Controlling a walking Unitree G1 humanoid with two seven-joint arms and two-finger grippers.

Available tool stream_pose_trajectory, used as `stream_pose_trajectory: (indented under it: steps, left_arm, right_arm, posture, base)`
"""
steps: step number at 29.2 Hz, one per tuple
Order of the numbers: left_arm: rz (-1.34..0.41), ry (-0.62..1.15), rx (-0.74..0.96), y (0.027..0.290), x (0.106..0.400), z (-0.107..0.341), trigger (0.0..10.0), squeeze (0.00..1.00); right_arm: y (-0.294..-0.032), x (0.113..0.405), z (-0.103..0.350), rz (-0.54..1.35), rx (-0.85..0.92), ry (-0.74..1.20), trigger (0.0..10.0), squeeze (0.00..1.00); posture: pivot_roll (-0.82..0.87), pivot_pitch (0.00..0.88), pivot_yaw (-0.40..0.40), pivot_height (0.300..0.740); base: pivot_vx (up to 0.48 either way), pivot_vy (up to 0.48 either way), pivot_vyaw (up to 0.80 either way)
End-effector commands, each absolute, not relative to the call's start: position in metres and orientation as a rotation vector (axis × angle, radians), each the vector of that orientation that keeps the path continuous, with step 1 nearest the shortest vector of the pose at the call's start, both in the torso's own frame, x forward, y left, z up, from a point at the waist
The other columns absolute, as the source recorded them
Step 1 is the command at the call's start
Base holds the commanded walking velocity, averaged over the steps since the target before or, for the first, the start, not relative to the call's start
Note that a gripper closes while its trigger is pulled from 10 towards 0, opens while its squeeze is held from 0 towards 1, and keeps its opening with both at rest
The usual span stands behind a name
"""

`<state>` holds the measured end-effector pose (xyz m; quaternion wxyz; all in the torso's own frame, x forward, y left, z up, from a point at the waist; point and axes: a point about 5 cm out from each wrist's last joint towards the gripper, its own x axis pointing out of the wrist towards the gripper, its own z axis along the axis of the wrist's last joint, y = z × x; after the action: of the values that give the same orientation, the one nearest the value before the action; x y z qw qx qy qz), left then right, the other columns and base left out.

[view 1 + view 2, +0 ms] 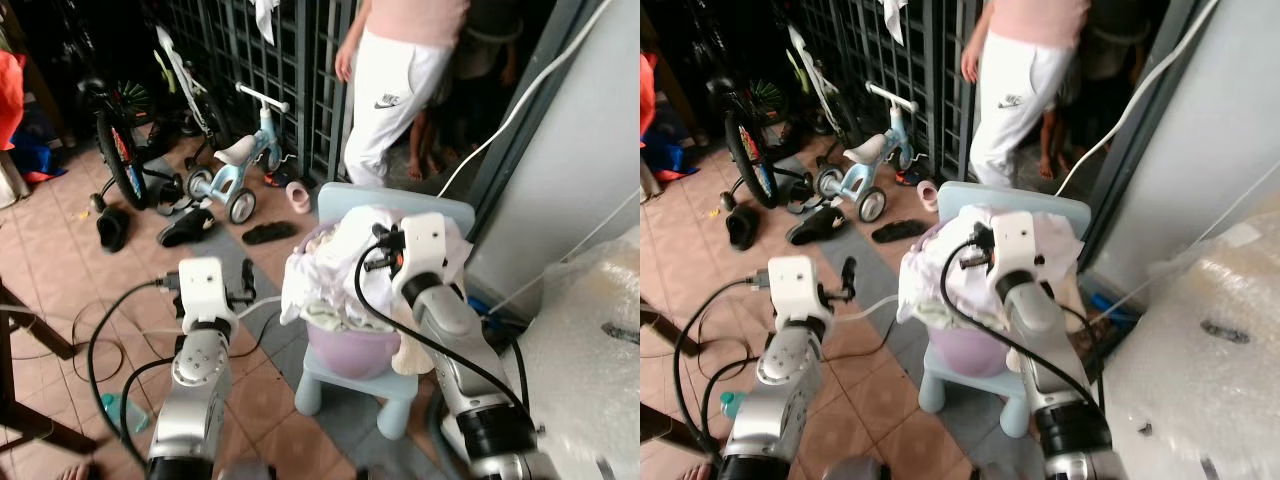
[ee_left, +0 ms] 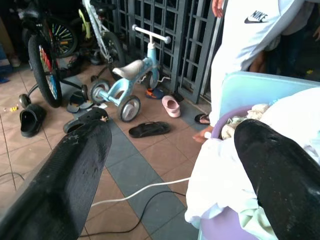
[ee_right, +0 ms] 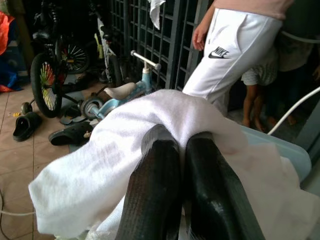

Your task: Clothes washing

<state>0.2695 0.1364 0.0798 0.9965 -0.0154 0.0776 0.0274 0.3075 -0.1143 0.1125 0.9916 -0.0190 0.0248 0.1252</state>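
A purple basin (image 1: 352, 345) heaped with white laundry (image 1: 320, 270) stands on a small light-blue chair (image 1: 395, 205). My right gripper (image 3: 181, 142) is over the top of the heap, shut on a fold of white cloth (image 3: 150, 110) that drapes over both fingers. Left of the basin, at about its height, my left gripper (image 2: 170, 132) is held wide open with nothing between its fingers (image 2: 75, 170). The basin's rim and the hanging laundry (image 2: 225, 175) lie just beside its right finger.
A person in white trousers (image 1: 390, 90) stands behind the chair by a metal grille. A tricycle (image 1: 235, 160), a bicycle (image 1: 120, 140), sandals (image 1: 268, 232) and cables (image 1: 110, 330) crowd the tiled floor to the left. A bubble-wrapped bulk (image 1: 590, 330) stands right.
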Motion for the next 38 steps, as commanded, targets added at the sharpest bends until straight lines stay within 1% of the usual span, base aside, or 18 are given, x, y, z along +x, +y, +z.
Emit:
stream_pose_trajectory:
  steps: [1, 16, 24, 29, 30, 31, 35, 37, 38]
  left_arm:
    - [0.026, 0.129, -0.036, 0.132, 0.271, 0.086, 10.0, 0.00]
    - [-0.026, 0.107, -0.038, 0.131, 0.274, 0.092, 10.0, 0.00]
    - [-0.032, 0.126, -0.046, 0.130, 0.269, 0.087, 10.0, 0.00]
    - [-0.057, 0.102, -0.062, 0.128, 0.273, 0.093, 10.0, 0.00]
    - [-0.057, 0.100, -0.058, 0.128, 0.274, 0.093, 10.0, 0.00]
    - [-0.061, 0.100, -0.059, 0.127, 0.274, 0.093, 10.0, 0.00]
    - [-0.054, 0.110, -0.060, 0.127, 0.272, 0.090, 10.0, 0.00]
    - [-0.047, 0.115, -0.060, 0.125, 0.271, 0.089, 10.0, 0.00]
    - [-0.047, 0.115, -0.060, 0.125, 0.271, 0.089, 10.0, 0.00]
  right_arm:
    - [-0.116, 0.312, 0.120, 0.229, -0.047, 0.013, 10.0, 0.00]
    - [-0.119, 0.321, 0.134, 0.191, -0.067, -0.059, 10.0, 0.00]
    - [-0.126, 0.328, 0.138, 0.150, -0.092, -0.080, 10.0, 0.00]
    - [-0.125, 0.339, 0.162, 0.167, -0.158, -0.178, 10.0, 0.00]
    - [-0.128, 0.344, 0.175, 0.159, -0.172, -0.219, 10.0, 0.00]
    - [-0.132, 0.350, 0.190, 0.148, -0.195, -0.267, 10.0, 0.00]
    - [-0.149, 0.364, 0.225, 0.097, -0.216, -0.358, 10.0, 0.00]
    - [-0.165, 0.374, 0.257, 0.054, -0.261, -0.432, 10.0, 0.00]
    - [-0.169, 0.376, 0.265, 0.036, -0.276, -0.452, 10.0, 0.00]
  posture:
    - [0.02, 0.000, -0.018, 0.740]
    - [0.02, 0.000, -0.004, 0.740]
    - [0.02, 0.000, -0.009, 0.740]
    - [0.03, 0.000, -0.013, 0.740]
    - [0.02, 0.000, -0.010, 0.740]
    - [0.02, 0.000, -0.009, 0.740]
    - [0.02, 0.000, -0.009, 0.740]
    - [0.02, 0.000, -0.009, 0.740]
    - [0.02, 0.000, -0.008, 0.740]
  base:
    - [0.000, 0.000, -0.80]
    - [0.000, 0.000, -0.80]
    - [0.000, 0.000, -0.80]
    - [0.145, 0.000, -0.80]
    - [0.251, 0.000, -0.80]
    - [0.259, 0.000, -0.80]
    - [0.127, 0.000, -0.80]
    - [0.000, 0.000, -0.80]
    - [0.000, 0.000, -0.80]
